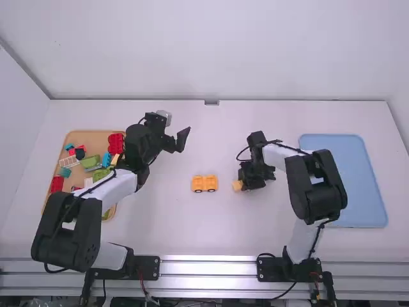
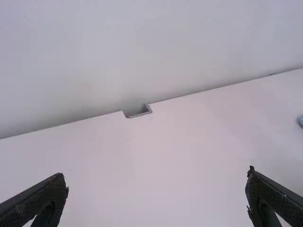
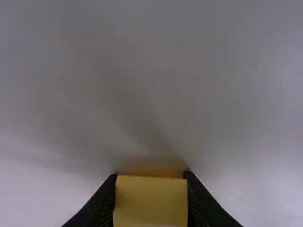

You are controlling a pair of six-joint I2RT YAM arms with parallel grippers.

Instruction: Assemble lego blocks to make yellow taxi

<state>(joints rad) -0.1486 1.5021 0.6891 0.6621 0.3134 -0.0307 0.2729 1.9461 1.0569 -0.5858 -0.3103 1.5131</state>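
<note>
Okay, white table, flat matte top, faint shadows under the arms. Pale walls behind and at the sides, a grey line running up the left corner; small grey bracket at the middle of the table's far edge, seen in the left wrist view too. Silvery metal rails along the near edge. Tan tray at left, partly under the left arm, with red, green, blue and other mixed blocks; light-blue tray at right, rounded corners.

Yellow-orange car piece stands on the table between the two arms, near the middle — low body, two raised parts on top with a dip between them, dark round wheels along the lower edge. Yellow block is just right of it, apart from it, in the right gripper. Up close in the right wrist view it shows a plain squarish face, dull yellow, with a blurred orange patch beyond.

Right gripper: clamped on the yellow block, a finger on each side. Left gripper: fingers spread wide, nothing between them — over the table, beside the tan tray.
</note>
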